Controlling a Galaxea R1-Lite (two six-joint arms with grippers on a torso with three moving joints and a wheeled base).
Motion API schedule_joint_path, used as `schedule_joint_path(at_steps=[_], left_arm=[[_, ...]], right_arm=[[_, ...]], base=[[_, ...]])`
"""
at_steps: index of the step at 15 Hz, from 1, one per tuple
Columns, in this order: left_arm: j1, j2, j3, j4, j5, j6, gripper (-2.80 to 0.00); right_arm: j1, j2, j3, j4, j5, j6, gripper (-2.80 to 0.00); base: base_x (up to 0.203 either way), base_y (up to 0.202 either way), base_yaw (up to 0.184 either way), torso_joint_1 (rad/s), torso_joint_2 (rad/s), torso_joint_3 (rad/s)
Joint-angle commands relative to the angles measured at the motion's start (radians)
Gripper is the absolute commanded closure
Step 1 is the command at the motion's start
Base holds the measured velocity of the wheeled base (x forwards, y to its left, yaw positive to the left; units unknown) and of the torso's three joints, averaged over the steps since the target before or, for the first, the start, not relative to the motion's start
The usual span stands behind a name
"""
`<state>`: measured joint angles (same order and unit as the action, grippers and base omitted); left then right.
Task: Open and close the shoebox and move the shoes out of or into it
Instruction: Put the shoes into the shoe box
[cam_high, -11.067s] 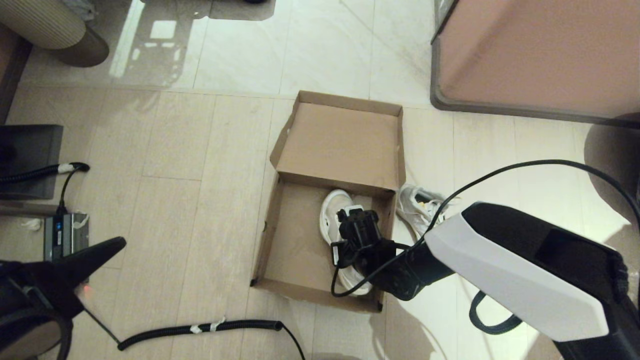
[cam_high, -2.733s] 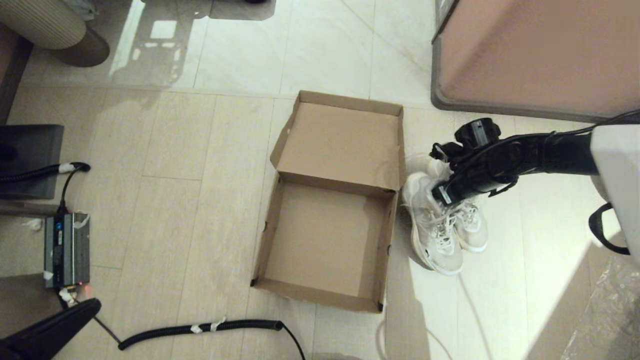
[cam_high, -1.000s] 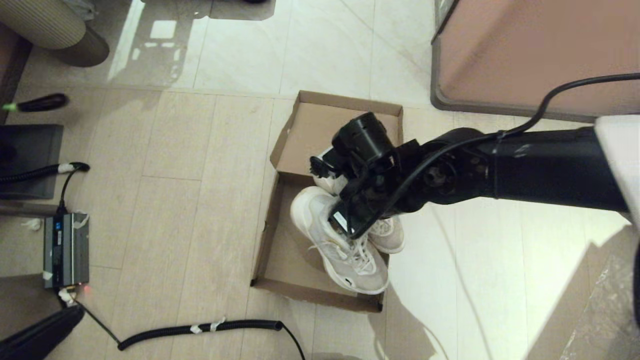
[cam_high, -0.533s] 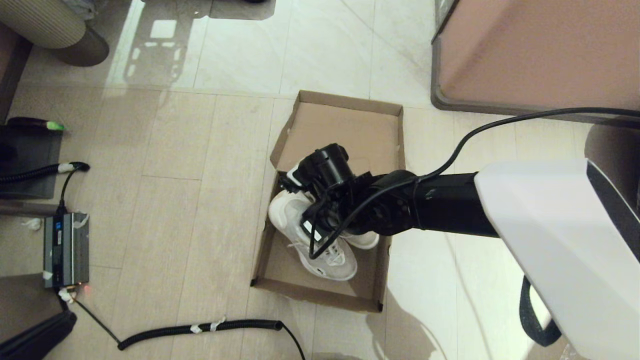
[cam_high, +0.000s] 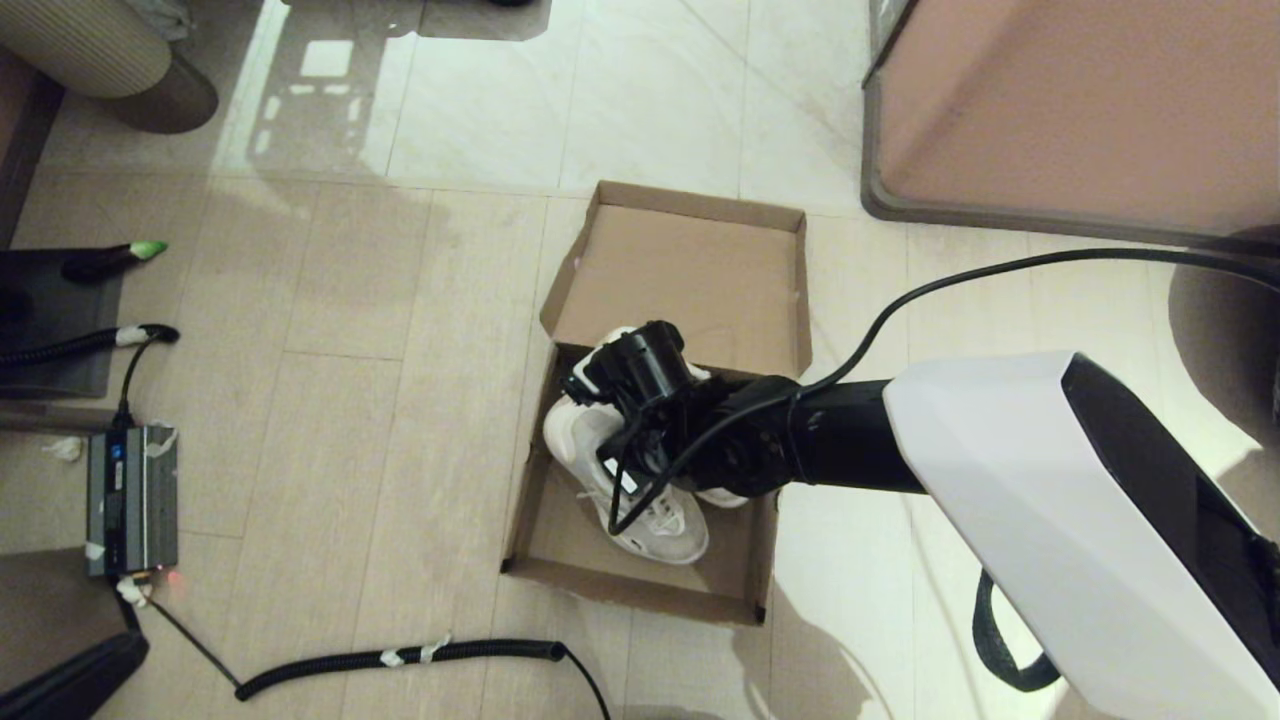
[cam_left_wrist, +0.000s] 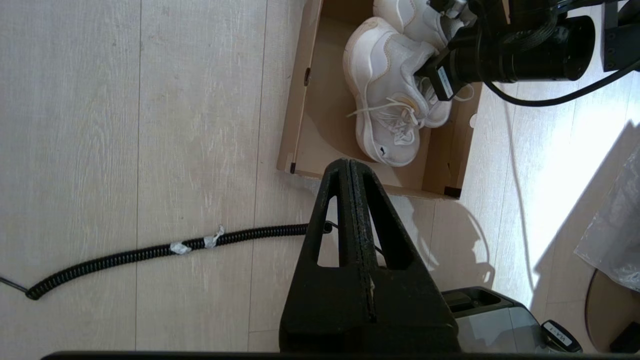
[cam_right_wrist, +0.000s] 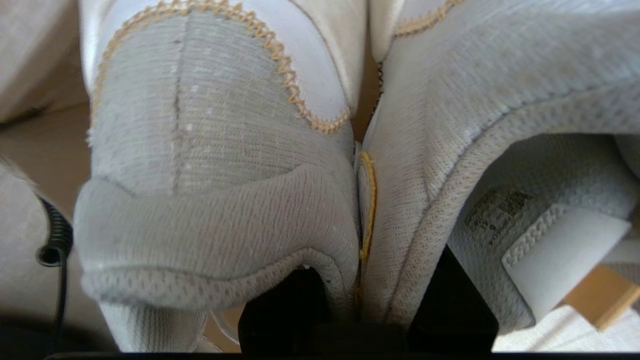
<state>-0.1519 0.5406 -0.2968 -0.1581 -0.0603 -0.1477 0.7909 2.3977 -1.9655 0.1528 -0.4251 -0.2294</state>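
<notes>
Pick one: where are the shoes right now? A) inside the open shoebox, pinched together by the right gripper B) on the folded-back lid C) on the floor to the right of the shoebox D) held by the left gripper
A: the shoes sit within the walls of the open shoebox, and the right gripper clamps their adjoining collars.

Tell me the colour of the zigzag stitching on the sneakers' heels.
Tan-yellow on the sneakers, clearest in the right wrist view.

Right gripper reaches forward, jaws clamped — left gripper parked, jaws together.
</notes>
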Motion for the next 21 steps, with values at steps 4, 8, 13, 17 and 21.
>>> schedule_joint_path(at_steps=[4, 8, 13, 17, 21], left_arm=[[0.000, -0.005, 0.001, 0.003, -0.001, -0.001, 0.00], [0.000, -0.014, 0.000, 0.006, 0.001, -0.001, 0.00], [0.000, -0.025, 0.001, 0.008, 0.014, -0.015, 0.00], [0.000, -0.028, 0.000, 0.020, 0.014, -0.015, 0.00], [0.000, -0.028, 0.001, 0.020, 0.013, -0.016, 0.00]], right_arm=[[-0.005, 0.012, 0.001, -0.001, -0.003, 0.001, 0.00], [-0.002, 0.009, 0.005, 0.002, 0.002, -0.003, 0.00], [0.004, -0.002, 0.027, 0.005, 0.002, 0.001, -2.80], [0.004, -0.003, 0.031, 0.004, 0.000, 0.007, -2.80], [0.004, -0.044, 0.077, 0.005, 0.001, 0.055, -2.80]], base=[[0.000, 0.000, 0.000, 0.000, 0.00, 0.000], [0.000, 0.000, 0.000, 0.000, 0.00, 0.000], [0.000, 0.000, 0.000, 0.000, 0.00, 0.000], [0.000, 0.000, 0.000, 0.000, 0.00, 0.000], [0.000, 0.000, 0.000, 0.000, 0.00, 0.000]])
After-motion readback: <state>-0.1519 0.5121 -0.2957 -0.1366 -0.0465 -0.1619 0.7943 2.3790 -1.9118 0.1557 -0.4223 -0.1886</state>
